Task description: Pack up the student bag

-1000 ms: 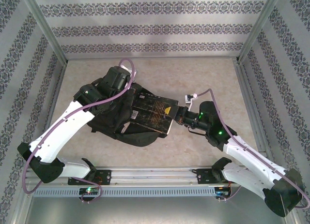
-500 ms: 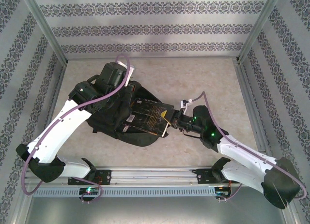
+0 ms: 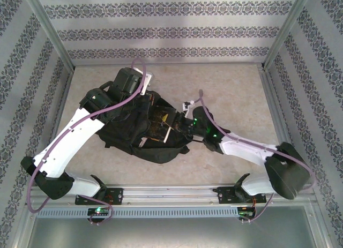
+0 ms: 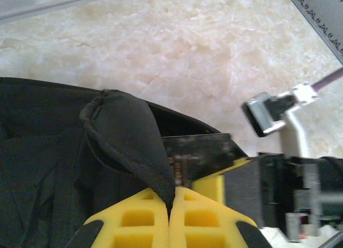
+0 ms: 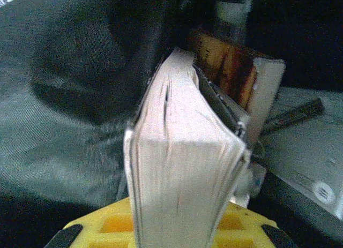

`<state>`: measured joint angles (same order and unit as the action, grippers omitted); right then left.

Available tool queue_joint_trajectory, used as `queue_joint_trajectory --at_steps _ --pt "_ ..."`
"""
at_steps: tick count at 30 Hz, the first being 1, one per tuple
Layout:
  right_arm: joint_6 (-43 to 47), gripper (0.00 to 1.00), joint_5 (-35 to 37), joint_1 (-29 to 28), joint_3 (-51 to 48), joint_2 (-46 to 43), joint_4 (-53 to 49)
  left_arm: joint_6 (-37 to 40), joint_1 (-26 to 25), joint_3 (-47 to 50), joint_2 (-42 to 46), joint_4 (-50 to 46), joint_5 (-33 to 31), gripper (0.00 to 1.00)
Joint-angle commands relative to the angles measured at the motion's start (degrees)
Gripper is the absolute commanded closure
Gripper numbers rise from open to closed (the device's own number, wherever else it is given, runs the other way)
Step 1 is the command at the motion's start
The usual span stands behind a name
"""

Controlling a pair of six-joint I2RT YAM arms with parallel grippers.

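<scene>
Pinched student bag point(image 3: 122, 142) flap w/ L gripper point(image 4: 170, 201), jaws tight; clamped book point(image 5: 182, 151) w/ R gripper point(image 5: 177, 229), book partway inside bag mouth.

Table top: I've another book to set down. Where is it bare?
Bare table: the far strip between student bag and back wall, and the far right corner by the rail. Crowded mid-table, around the bag and the book.

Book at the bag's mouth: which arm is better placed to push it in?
Likely right: the right gripper holds the book, pointed into the bag; the left gripper only pinches the bag's edge.
</scene>
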<state>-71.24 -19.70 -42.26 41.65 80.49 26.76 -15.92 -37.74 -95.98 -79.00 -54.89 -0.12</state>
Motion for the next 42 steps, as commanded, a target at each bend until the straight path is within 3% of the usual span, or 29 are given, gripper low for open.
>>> queue_joint_trajectory --at_steps 1,11,12,15,17,21,30,33,35,39,42 --pt "3.3 1.0 0.8 -2.0 8.1 6.3 7.2 -2.2 0.7 -3.3 0.7 9.8 1.8 1.0" --pt "1.9 0.97 -6.9 -4.7 26.3 30.7 10.3 -5.1 3.9 0.2 -0.6 13.8 6.2 1.0" --pt "2.8 0.92 -7.4 -4.9 26.7 31.4 10.0 -5.5 4.4 1.2 -0.6 14.6 7.2 1.0" --pt "5.8 0.61 -5.3 -4.8 23.9 29.5 9.0 -5.6 5.3 3.4 -0.6 15.4 7.6 1.0" --pt "7.6 0.49 -3.9 -3.8 20.8 26.7 7.6 -5.7 5.7 5.1 -0.5 16.2 7.9 1.0" --pt "10.6 0.38 -5.8 -0.8 13.9 21.2 6.8 -7.1 7.0 8.7 -0.1 18.6 9.9 1.0" --pt "23.7 0.34 -11.9 5.2 0.6 9.4 0.6 -8.2 8.1 11.8 2.0 20.2 12.0 1.0" --pt "31.1 0.43 -10.8 6.8 -2.0 3.9 -2.9 -8.1 8.3 11.8 2.5 19.9 12.2 1.0" --pt "38.5 0.47 -9.9 6.0 -1.1 1.6 -7.9 -8.1 8.4 11.8 2.6 20.0 12.3 1.0" --pt "58.5 0.49 -6.6 0.4 -4.1 -3.9 -6.0 -8.2 8.6 12.0 2.5 20.3 13.0 1.0" --pt "64.3 0.55 -10.3 -0.9 -2.9 -3.8 -6.8 -8.4 8.7 12.3 2.5 20.7 13.5 1.0"
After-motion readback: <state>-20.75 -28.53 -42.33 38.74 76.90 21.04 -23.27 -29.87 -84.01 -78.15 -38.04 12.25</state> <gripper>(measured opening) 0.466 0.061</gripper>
